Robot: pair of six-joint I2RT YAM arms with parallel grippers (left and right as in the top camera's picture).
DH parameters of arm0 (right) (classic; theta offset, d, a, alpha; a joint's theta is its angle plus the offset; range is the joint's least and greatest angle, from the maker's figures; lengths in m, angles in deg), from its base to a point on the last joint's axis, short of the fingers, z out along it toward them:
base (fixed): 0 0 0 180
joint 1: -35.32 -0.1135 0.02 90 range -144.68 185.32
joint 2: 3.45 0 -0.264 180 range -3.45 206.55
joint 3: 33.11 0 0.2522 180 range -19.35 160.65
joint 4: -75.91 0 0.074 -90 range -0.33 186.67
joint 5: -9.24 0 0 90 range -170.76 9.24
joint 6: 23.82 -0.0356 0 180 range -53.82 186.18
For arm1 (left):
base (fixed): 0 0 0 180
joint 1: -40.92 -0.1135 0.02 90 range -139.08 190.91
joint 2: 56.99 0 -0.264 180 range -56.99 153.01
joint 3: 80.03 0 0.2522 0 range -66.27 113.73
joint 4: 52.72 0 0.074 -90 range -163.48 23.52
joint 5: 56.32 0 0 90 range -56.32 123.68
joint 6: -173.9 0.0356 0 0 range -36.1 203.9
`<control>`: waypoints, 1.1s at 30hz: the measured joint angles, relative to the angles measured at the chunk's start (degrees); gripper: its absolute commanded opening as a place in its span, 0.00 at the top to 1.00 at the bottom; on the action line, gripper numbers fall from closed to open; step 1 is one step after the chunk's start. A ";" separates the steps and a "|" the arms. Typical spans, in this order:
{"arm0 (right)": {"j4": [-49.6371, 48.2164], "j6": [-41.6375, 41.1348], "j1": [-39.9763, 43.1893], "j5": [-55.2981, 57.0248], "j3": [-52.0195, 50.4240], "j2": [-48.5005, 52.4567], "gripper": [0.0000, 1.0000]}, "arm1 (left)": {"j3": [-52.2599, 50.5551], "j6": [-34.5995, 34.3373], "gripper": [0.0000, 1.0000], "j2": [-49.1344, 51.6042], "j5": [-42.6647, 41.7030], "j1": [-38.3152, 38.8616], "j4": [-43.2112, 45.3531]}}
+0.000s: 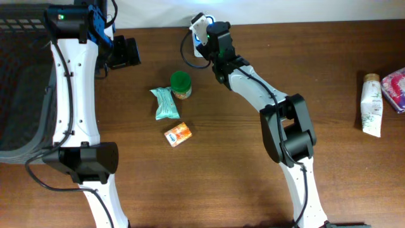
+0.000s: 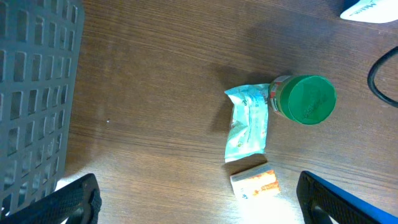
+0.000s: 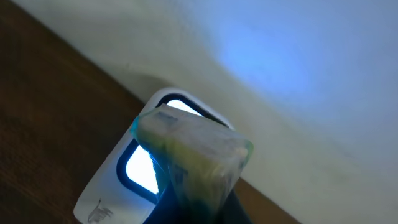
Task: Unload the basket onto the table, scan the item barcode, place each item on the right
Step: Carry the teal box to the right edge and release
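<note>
The right gripper (image 1: 211,36) is clamped on a pale yellow-green packet (image 3: 193,152), held close before the scanner (image 3: 109,190). Only the wrist view shows the packet, blurred and covering part of the lit window. Overhead, the arm hides it. Toward the robot from the scanner stand a green-lidded jar (image 1: 180,81), a mint pouch (image 1: 166,104) just beside it, then an orange box (image 1: 178,134). Left of the scanner, the left gripper (image 1: 126,52) gapes wide, its fingertips (image 2: 74,199) in view. Far right lies a white tube (image 1: 372,105).
</note>
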 measured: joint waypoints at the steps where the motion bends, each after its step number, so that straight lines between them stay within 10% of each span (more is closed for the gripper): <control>1: -0.39 -0.11 0.00 0.96 0.00 0.00 0.96 | 0.00 0.00 0.01 0.00 0.00 0.00 0.00; 7: 2.62 -8.68 1.84 17.88 0.72 -1.09 0.96 | 0.00 0.00 0.01 0.00 0.02 0.00 -0.02; 14: 43.71 -23.61 19.80 22.40 3.04 -13.20 0.96 | 0.00 -0.02 0.01 0.00 0.02 0.00 -0.02; 25: 62.66 -23.37 47.93 1.20 0.85 -10.80 0.96 | 0.00 0.00 0.01 0.00 0.02 0.00 0.00; 26: 62.64 -23.17 48.09 1.07 0.83 -10.78 0.93 | 0.00 0.00 0.01 0.00 0.00 0.00 0.00; 27: 62.62 -23.12 48.06 1.55 0.83 -10.78 0.29 | 0.00 0.00 0.01 0.00 0.00 0.00 0.00; 31: 62.64 -22.93 48.02 5.01 0.83 -10.78 0.00 | 0.00 0.00 0.01 0.00 0.00 0.00 0.00; 33: 63.54 -23.19 47.84 5.22 0.83 -10.78 0.01 | 0.00 0.00 0.01 0.00 0.02 0.00 0.00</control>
